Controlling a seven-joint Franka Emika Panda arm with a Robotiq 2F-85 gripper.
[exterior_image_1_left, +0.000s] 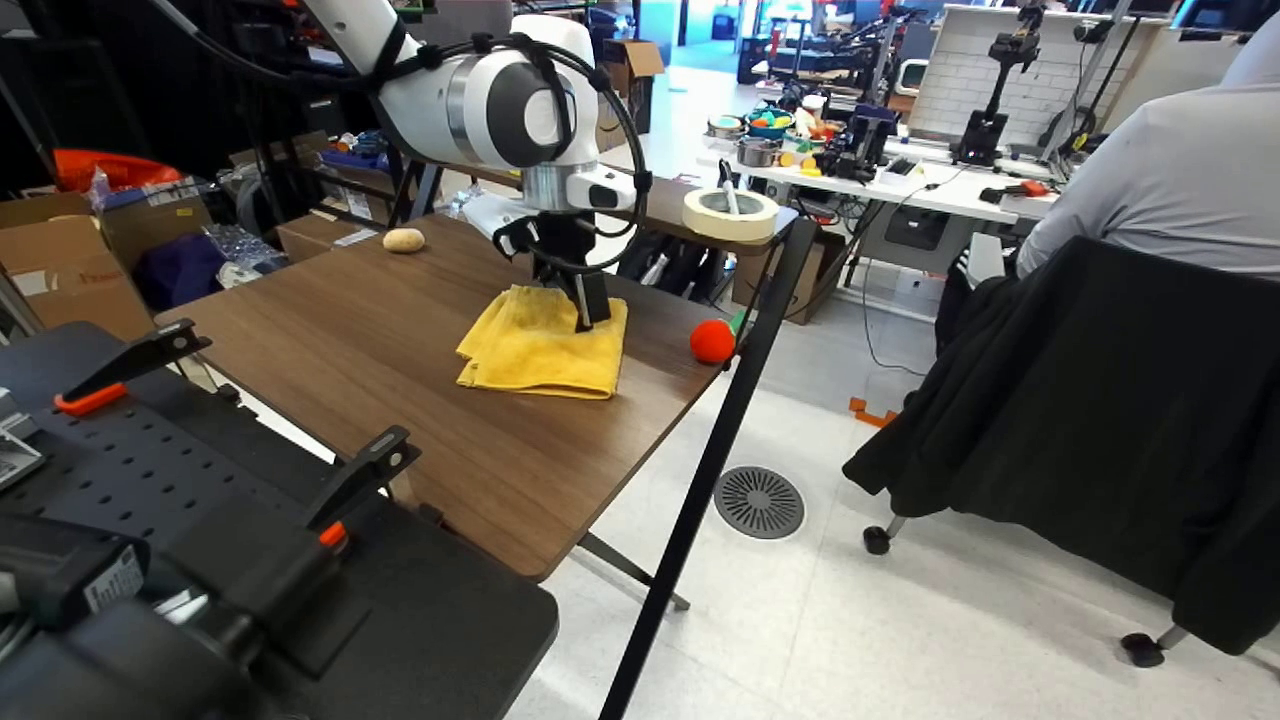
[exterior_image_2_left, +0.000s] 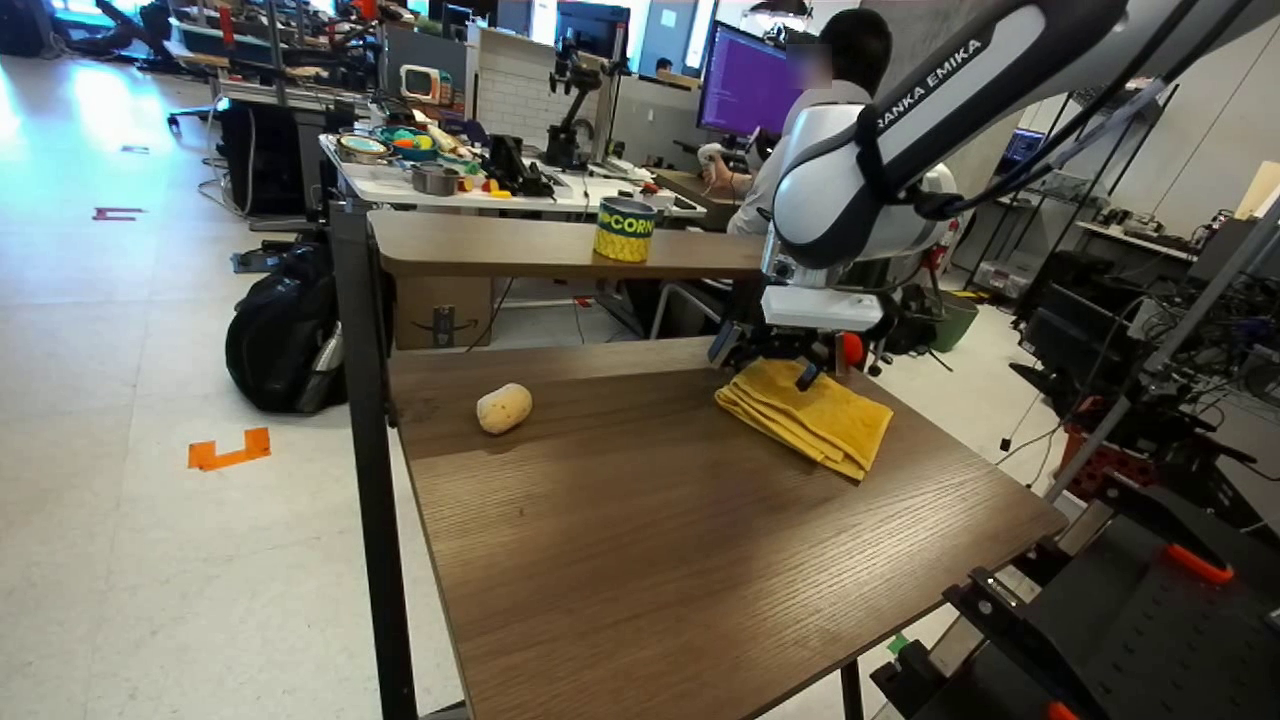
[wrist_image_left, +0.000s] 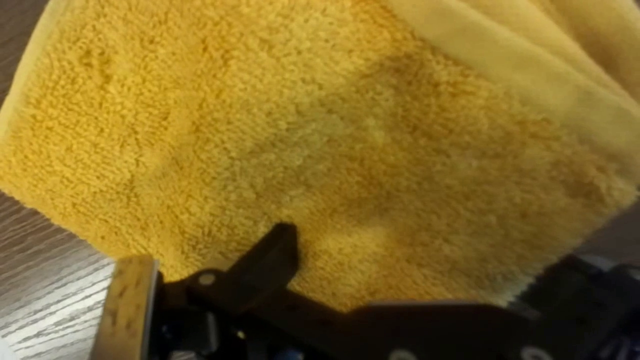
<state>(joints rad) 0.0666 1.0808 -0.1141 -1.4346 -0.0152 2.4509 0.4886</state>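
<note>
A cluttered lab spreads out behind a wood-topped table (exterior_image_2_left: 650, 570), with a seated person (exterior_image_1_left: 1160, 180) well beyond the gripper (exterior_image_2_left: 772, 362). Directly below the gripper lies a folded yellow towel (exterior_image_1_left: 530, 345); in the wrist view its pile fills most of the space ahead of the fingers (wrist_image_left: 275, 260). They appear to stand apart, and no cloth shows pinched between them; whether a tip presses into the towel cannot be told. A red ball (exterior_image_1_left: 712, 342) sits beside the gripper near the table's edge, while a potato-like object (exterior_image_2_left: 504, 409) rests well apart on the gripper's opposite side.

The likeliest trouble seems a shallow bite: closing too high could catch only the top layer, letting the folds slide open. Pressing too low might jam the tips against the table. A wide sideways sweep could knock the ball off, and the black cable (exterior_image_1_left: 642, 182) looping beside the gripper might snag.
</note>
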